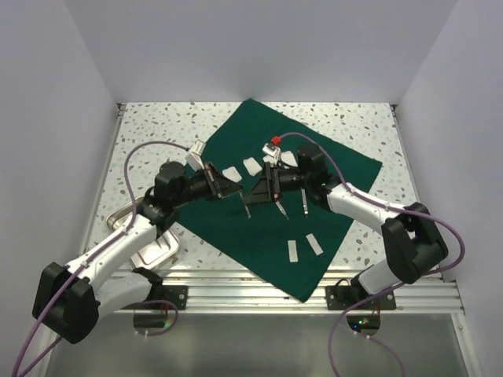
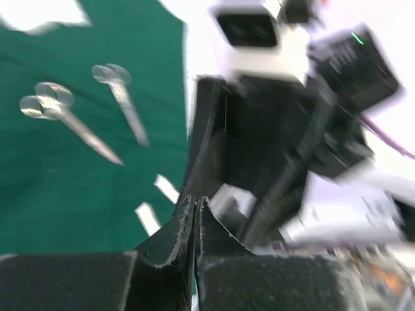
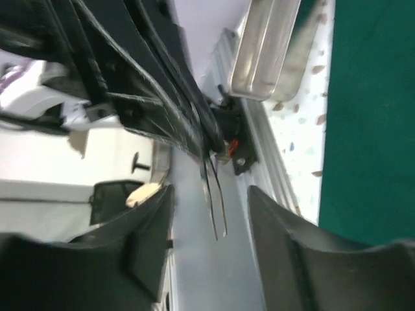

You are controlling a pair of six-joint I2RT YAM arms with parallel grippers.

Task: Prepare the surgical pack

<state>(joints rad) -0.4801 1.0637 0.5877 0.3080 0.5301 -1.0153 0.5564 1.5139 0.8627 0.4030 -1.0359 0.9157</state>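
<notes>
The left claw [image 1: 238, 192] was pinched shut on a pair of thin steel tweezers [image 1: 247, 209]. In the left wrist view its fingertips [image 2: 188, 217] met with no gap showing. From the right wrist camera, the tweezers [image 3: 214, 204] hung with their two prongs pointing down out of the black fingers, squarely in the opening of the right claw [image 3: 209, 194]. That claw stood wide, a finger [image 3: 152, 220] on either side of the prongs and touching neither. The two claws faced each other tip to tip, close together.

Under both claws lay the dark green drape [image 1: 259, 236], spread flat as a diamond on the speckled table [image 1: 157, 126], not folded.

Just beside the right claw [image 1: 255, 191], on its near side, two ring-handled steel instruments [image 1: 280, 208] [image 1: 305, 203] rested on the cloth, apart from each other. The left wrist view showed them [image 2: 71, 123] [image 2: 123, 103] blurred.

Beyond the claws, three white pads [image 1: 232, 173] [image 1: 252, 166] [image 1: 289, 159] lay on the drape. Two narrow white strips [image 1: 292, 250] [image 1: 314, 244] sat nearer the bases, well apart from both claws.

Behind the left claw and off the cloth, a bare steel tray [image 1: 153, 250] rested on the table, partly hidden under the left arm. Its rim [image 3: 266, 45] showed in the right wrist view.
</notes>
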